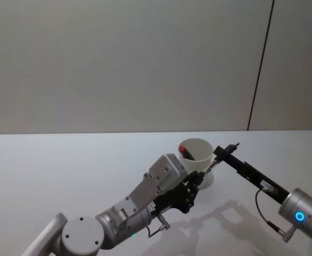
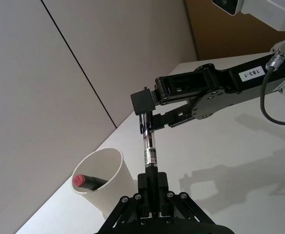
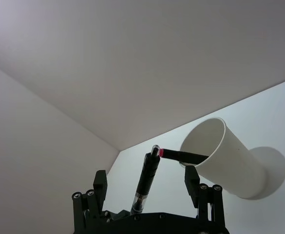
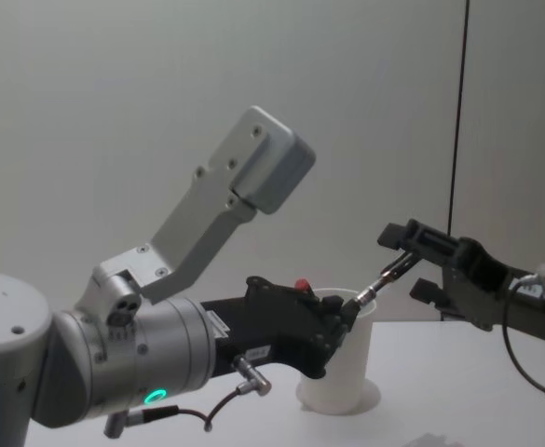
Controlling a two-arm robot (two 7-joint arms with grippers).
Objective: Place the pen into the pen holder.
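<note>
A black and clear pen slants upward just beside the pen holder, a white paper cup standing on the table. My left gripper is shut on the pen's lower end, next to the cup's rim. The pen's upper end reaches between the fingers of my right gripper, which stand wide apart and open on either side of it. In the head view the right gripper is just right of the cup. A second pen with a red end leans inside the cup.
The white table stretches bare to the left and in front of the cup. A plain grey wall with a dark vertical seam rises behind. My right arm's cable hangs near its wrist.
</note>
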